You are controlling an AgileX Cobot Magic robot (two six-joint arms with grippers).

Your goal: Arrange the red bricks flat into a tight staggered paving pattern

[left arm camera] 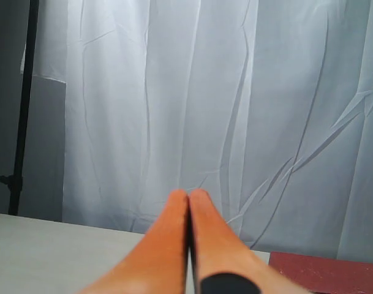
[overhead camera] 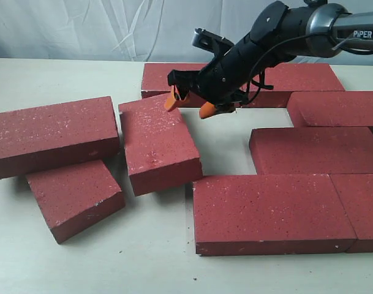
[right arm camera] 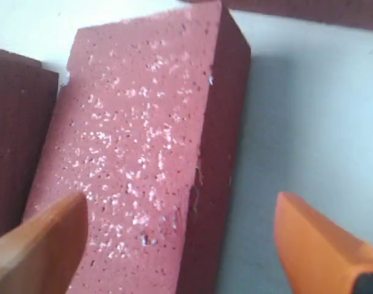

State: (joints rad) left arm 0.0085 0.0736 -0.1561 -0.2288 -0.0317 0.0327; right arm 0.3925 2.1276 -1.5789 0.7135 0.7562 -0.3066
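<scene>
Right gripper (overhead camera: 190, 104) hovers with jaws spread wide above the far end of the skewed brick (overhead camera: 158, 144), apparently not gripping it | left gripper (left arm camera: 189, 199) pressed closed, empty, facing white curtain (left arm camera: 235, 92) | other red bricks (overhead camera: 272, 211) lie flat: laid rows right, two loose left

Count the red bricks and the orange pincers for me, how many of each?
Red bricks: 9 (the arm hides the back pair's seam)
Orange pincers: 2, the right pincer and the left pincer
Total: 11
</scene>
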